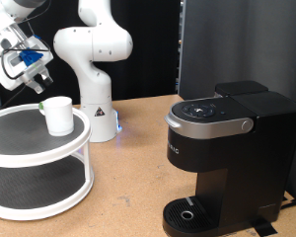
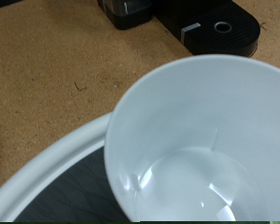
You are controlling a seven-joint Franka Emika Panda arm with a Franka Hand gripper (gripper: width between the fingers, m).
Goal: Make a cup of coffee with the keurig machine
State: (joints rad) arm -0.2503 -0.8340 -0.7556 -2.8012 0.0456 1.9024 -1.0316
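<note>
gripper (image 1: 30,71) hangs at the exterior view's upper left, above and just left of the cup (image 1: 58,115); i cannot tell whether it is open. cup stands upright on the white stand (image 1: 39,158), well apart from the machine (image 1: 227,158) on the desk (image 1: 128,188).

The cup (image 1: 58,114), small, white and plain, stands upright (mouth open, nothing visible inside) on the top tier of a white round rack at the exterior view's left. The keurig machine (image 1: 227,148), black with silver-grey trim, sits lid closed at the right, well apart.
</note>
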